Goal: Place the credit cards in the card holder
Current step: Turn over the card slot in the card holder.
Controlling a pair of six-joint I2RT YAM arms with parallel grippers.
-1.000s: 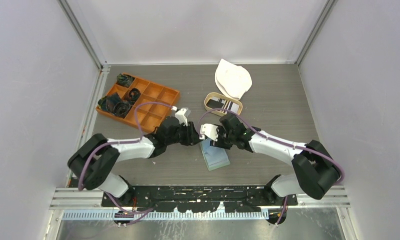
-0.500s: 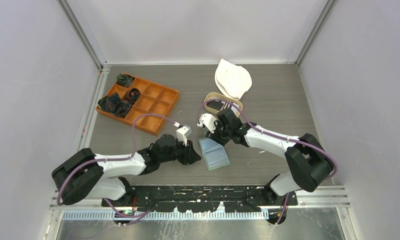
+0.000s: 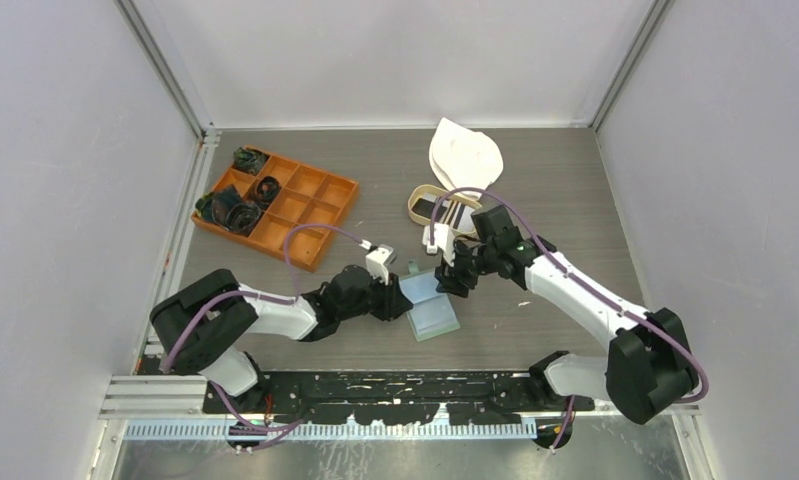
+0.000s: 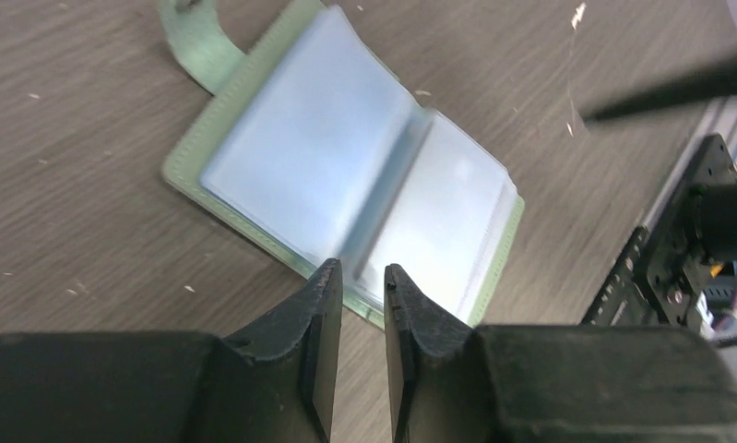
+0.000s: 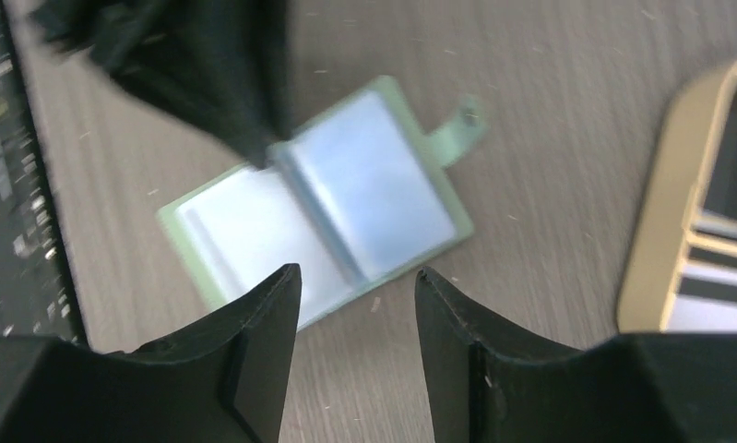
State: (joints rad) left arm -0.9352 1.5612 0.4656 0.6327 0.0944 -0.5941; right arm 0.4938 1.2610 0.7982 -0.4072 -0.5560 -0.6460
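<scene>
The card holder (image 3: 431, 306) lies open on the table, sage-green outside with pale blue pockets facing up; it also shows in the left wrist view (image 4: 346, 175) and the right wrist view (image 5: 318, 217). My left gripper (image 3: 399, 299) (image 4: 362, 277) sits low at the holder's left edge, with only a narrow gap between its jaws and nothing in it. My right gripper (image 3: 454, 281) (image 5: 357, 277) hovers open and empty over the holder's far right corner. The credit cards (image 3: 453, 211) (image 5: 719, 277), black and white, lie in the tan tray behind.
The oval tan tray (image 3: 416, 206) (image 5: 655, 249) stands behind the right gripper, with a white cloth (image 3: 465, 155) beyond it. An orange compartment box (image 3: 305, 215) holding dark cord bundles (image 3: 231, 210) sits at the back left. A black rail (image 3: 395, 385) runs along the near edge.
The left gripper pulled back, then came in to the holder's left edge with its jaws narrowed. The right gripper swung toward the tray, then back over the holder's far right corner.
</scene>
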